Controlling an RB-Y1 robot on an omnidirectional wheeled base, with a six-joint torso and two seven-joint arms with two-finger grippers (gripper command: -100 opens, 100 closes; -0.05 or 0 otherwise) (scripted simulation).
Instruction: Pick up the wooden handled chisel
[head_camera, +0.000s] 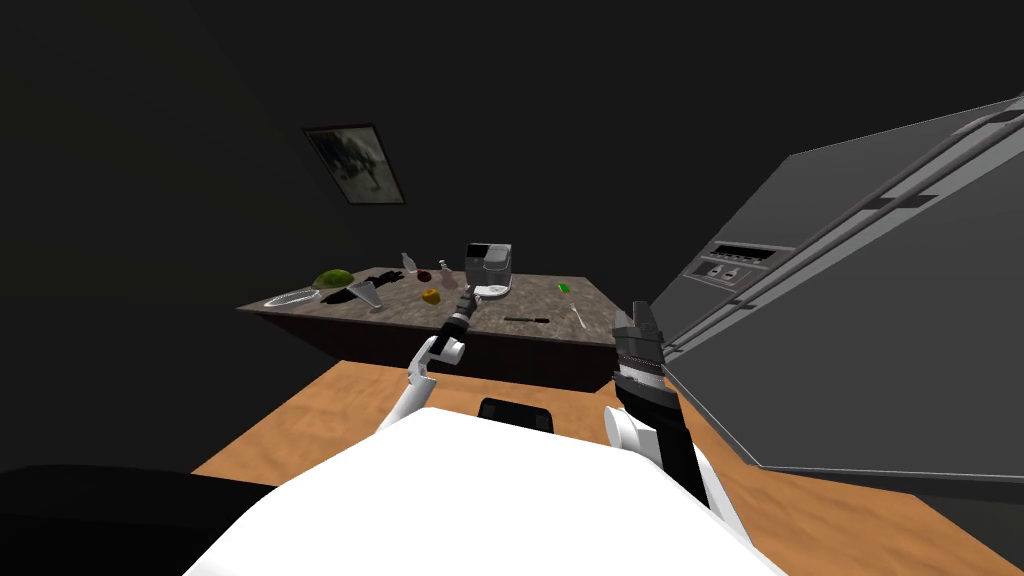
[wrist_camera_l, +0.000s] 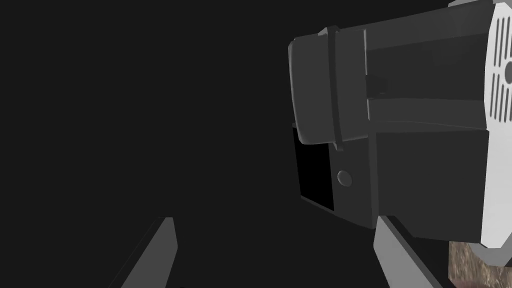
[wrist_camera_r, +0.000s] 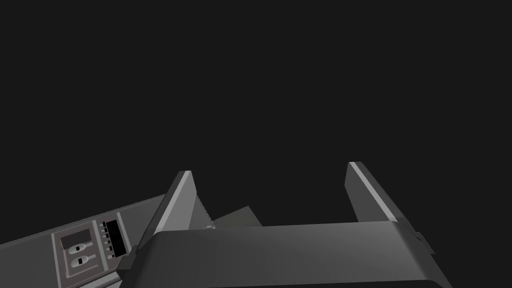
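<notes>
The slim dark chisel (head_camera: 527, 320), judged light and rigid and best gripped at its handle, is seen lying flat on the mottled brown surface (head_camera: 590, 300), right of the wide-spread left gripper (wrist_camera_l: 275, 222).

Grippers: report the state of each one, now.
Left gripper: open, holding nothing.
Right gripper: open, holding nothing.

Kitchen: fridge (head_camera: 860, 330), counter (head_camera: 540, 296), coffee machine (head_camera: 489, 268)
</notes>
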